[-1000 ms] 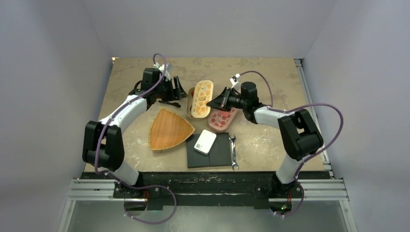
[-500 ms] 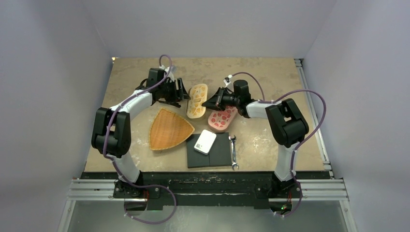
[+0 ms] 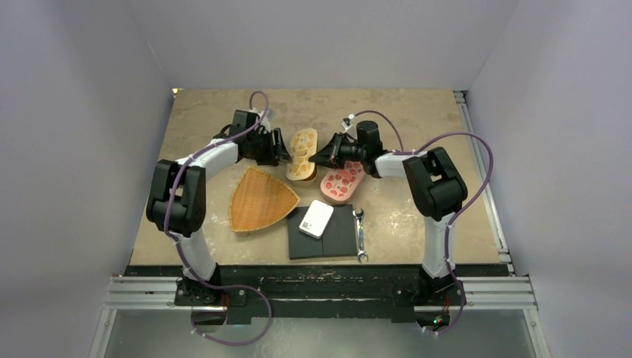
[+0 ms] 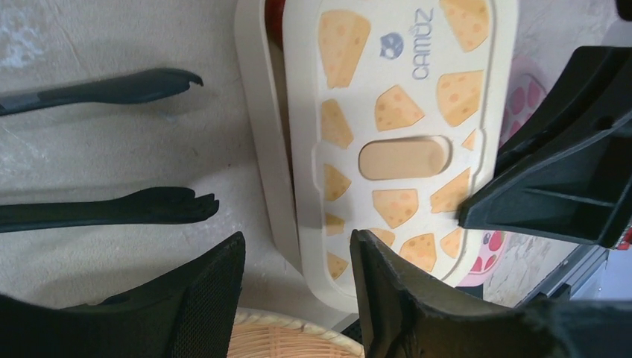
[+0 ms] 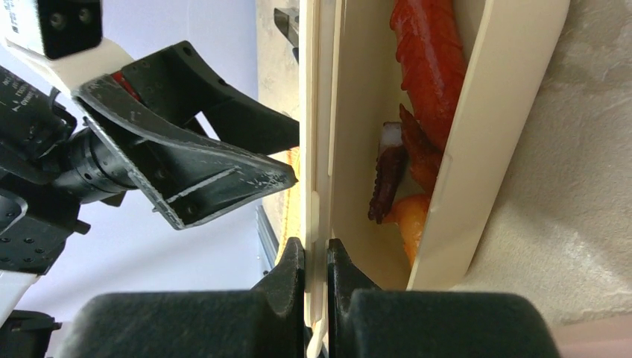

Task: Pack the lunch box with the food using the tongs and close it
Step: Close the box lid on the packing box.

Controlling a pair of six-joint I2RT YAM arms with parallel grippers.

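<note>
The cream lunch box [image 4: 257,134] lies at the middle back of the table, and its cheese-patterned lid [image 3: 302,153] [image 4: 395,112] sits tilted over it. My right gripper [image 3: 326,155] [image 5: 317,257] is shut on the lid's edge. Inside the box [image 5: 462,171] lies the food: a red piece [image 5: 428,67], a dark tentacle [image 5: 387,179] and an orange piece [image 5: 410,216]. My left gripper [image 3: 280,148] [image 4: 298,276] is open, and the box's near corner lies between its fingers without touching them. The tongs [image 4: 149,83] rest on the table left of the box, with their two dark tips [image 4: 168,206] apart.
A pink strawberry-patterned box [image 3: 343,181] lies just right of the cream one. A woven fan-shaped basket [image 3: 261,198] sits in front on the left. Nearer me lie a black mat [image 3: 339,235], a small white box [image 3: 316,218] and a silver wrench [image 3: 360,233].
The right gripper has carried the lid left and down over the box. The left gripper has come down at the box's end, and its jaws have narrowed.
</note>
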